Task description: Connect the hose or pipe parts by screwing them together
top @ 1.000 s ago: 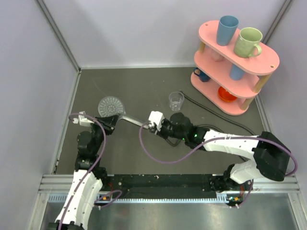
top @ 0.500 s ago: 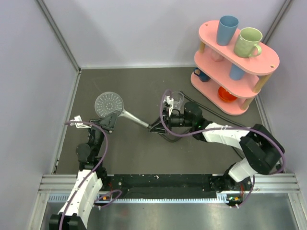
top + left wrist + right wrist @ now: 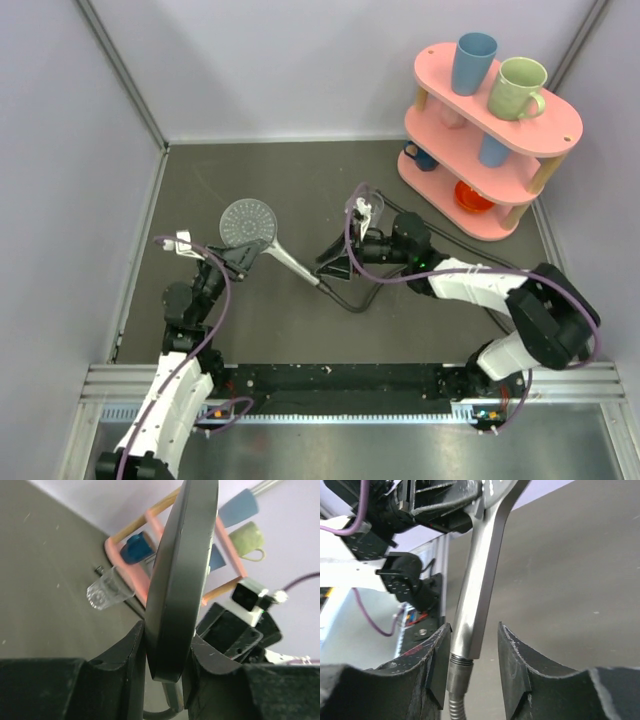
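The grey hand shower (image 3: 247, 220) is held off the table, its disc tilted up and its handle (image 3: 290, 262) slanting down to the right. My left gripper (image 3: 243, 255) is shut on the disc's rim, which shows edge-on (image 3: 180, 580) between the jaws (image 3: 167, 635). The handle's end (image 3: 480, 580) meets the hose's metal nut (image 3: 457, 677), with a few threads showing at the joint. My right gripper (image 3: 328, 268) stands open around that joint (image 3: 472, 635); its left finger (image 3: 437, 655) is close to the handle and a gap shows on the right. The dark hose (image 3: 352, 305) loops on the table below.
A clear glass cup (image 3: 368, 208) stands just behind my right wrist, also seen past the disc (image 3: 105, 590). A pink three-tier shelf (image 3: 490, 130) with cups and mugs fills the back right corner. Purple cables (image 3: 222, 300) hang along both arms. Grey walls close off the left and back.
My right gripper has opened off the hose nut and sits slightly higher. The left gripper has carried the shower head slightly to the right.
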